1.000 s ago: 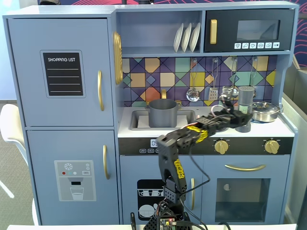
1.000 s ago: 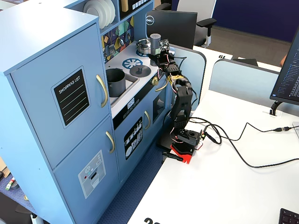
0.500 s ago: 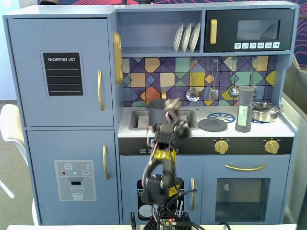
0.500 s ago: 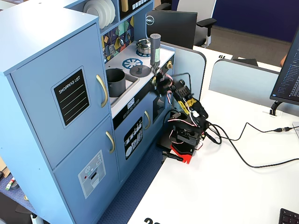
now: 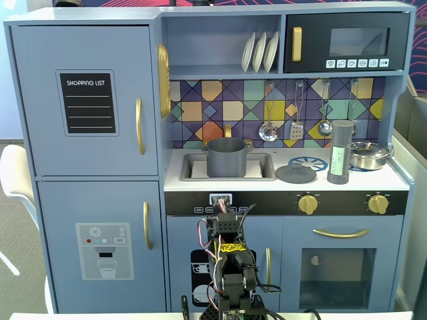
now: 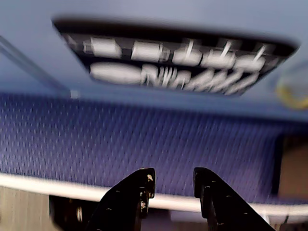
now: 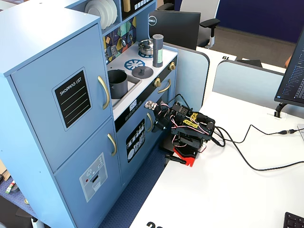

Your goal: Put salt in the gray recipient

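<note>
- Gripper [image 6: 171,185] down low by the cabinet front, jaws a bit apart, holding nothing.
- Salt [image 5: 341,152] upright on the counter, up and to the right in a fixed view.
- Pot [image 5: 227,157] left of it, sitting in the sink [image 5: 189,162].
</note>
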